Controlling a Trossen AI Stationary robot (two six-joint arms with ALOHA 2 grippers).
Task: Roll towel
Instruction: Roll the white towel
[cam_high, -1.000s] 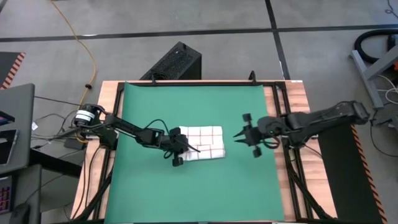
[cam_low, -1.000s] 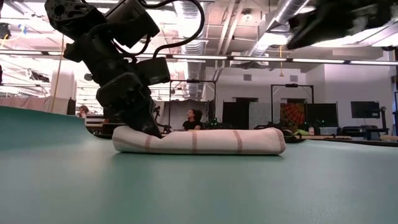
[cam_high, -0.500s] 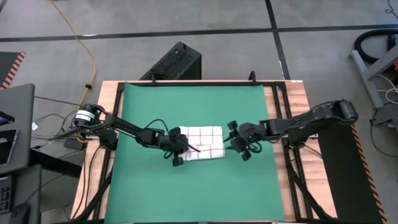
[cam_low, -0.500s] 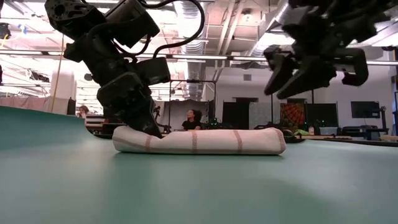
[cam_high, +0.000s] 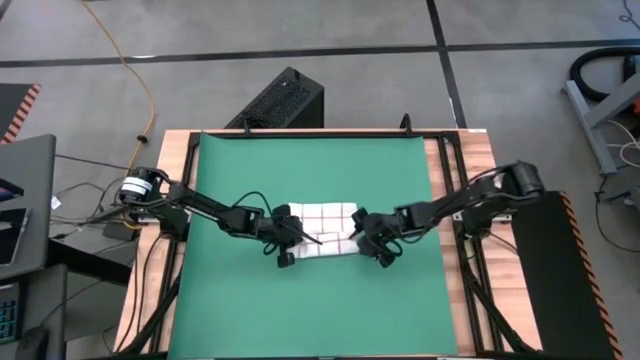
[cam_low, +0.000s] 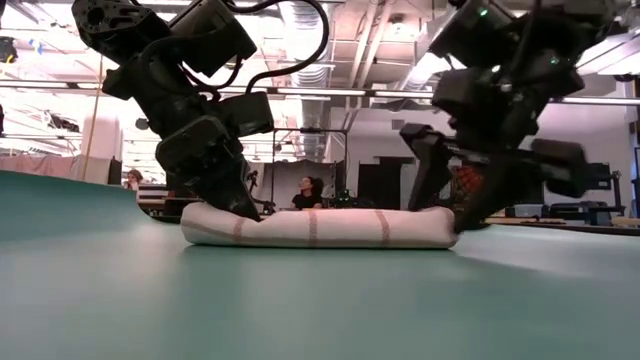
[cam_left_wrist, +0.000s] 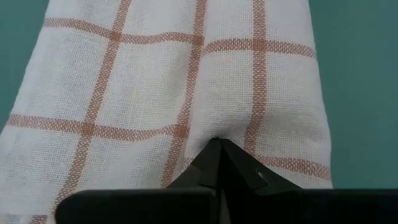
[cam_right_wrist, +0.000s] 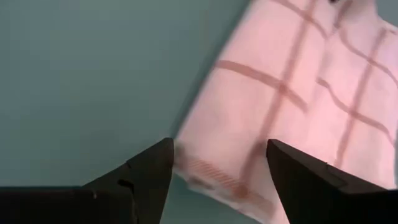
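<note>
- Two claws sit at opposite ends of the towel (cam_high: 328, 229), which lies folded flat near the middle of the green mat (cam_high: 310, 170) on my bench.
- My left claw (cam_high: 291, 237) is pinched tight on the towel's left end.
- My right claw (cam_high: 361, 233) stands wide, fingers (cam_right_wrist: 147, 171) straddling the towel's right corner.
</note>
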